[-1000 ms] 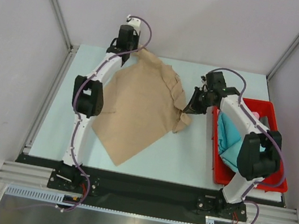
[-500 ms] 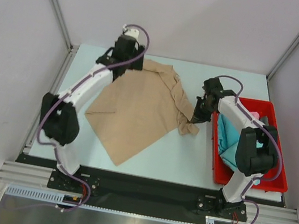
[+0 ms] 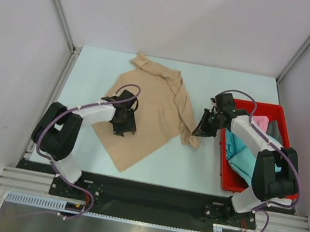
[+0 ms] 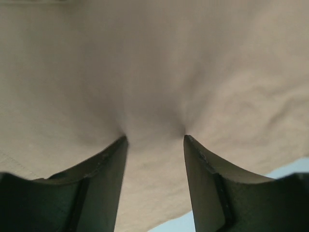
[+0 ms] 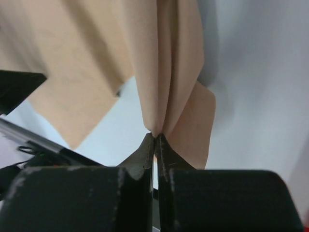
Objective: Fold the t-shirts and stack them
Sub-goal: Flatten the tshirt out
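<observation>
A tan t-shirt (image 3: 151,100) lies spread and rumpled across the table. My left gripper (image 3: 123,125) is low over its near-left part. In the left wrist view that gripper (image 4: 154,139) is open, both fingertips (image 4: 121,142) pressing into the tan cloth (image 4: 154,72), which puckers between them. My right gripper (image 3: 203,126) is at the shirt's right edge. Seen from the right wrist, it (image 5: 155,135) is shut on a pinched fold of the tan cloth (image 5: 166,63), which hangs lifted off the table. A teal t-shirt (image 3: 238,151) and a bit of pink cloth (image 3: 259,120) lie in the bin.
The red plastic bin (image 3: 224,163) stands at the table's right side, close beside my right arm. Metal frame posts rise at the back corners, and grey walls close in on both sides. A black strip runs along the near edge by the arm bases.
My left gripper let go of the shirt's far corner, swung back toward me and came down open on the near-left part. The right gripper kept its hold and barely shifted.
</observation>
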Controlling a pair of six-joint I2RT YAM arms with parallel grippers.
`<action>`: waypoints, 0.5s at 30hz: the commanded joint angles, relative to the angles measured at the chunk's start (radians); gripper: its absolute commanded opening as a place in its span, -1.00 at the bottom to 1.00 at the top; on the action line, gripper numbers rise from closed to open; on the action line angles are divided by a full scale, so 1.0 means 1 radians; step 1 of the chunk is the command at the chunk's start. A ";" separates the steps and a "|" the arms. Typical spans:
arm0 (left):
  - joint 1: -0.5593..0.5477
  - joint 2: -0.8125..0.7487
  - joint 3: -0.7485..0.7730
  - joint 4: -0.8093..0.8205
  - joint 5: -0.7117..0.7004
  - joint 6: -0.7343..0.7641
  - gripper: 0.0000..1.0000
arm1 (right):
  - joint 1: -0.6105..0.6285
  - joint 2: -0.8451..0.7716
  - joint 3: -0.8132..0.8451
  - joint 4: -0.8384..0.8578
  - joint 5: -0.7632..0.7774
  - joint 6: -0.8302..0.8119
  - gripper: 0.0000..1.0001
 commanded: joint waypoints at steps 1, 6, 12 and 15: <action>0.087 0.041 0.019 -0.036 0.089 -0.120 0.15 | -0.022 -0.048 -0.054 0.134 -0.169 0.115 -0.92; 0.268 0.071 0.052 -0.082 0.010 -0.062 0.15 | -0.051 -0.068 -0.129 0.202 -0.272 0.216 -0.89; 0.342 0.267 0.357 -0.218 -0.090 0.132 0.14 | -0.162 -0.092 -0.215 0.277 -0.414 0.302 -0.84; 0.383 0.311 0.451 -0.241 -0.166 0.170 0.14 | -0.201 -0.104 -0.310 0.456 -0.598 0.463 -0.86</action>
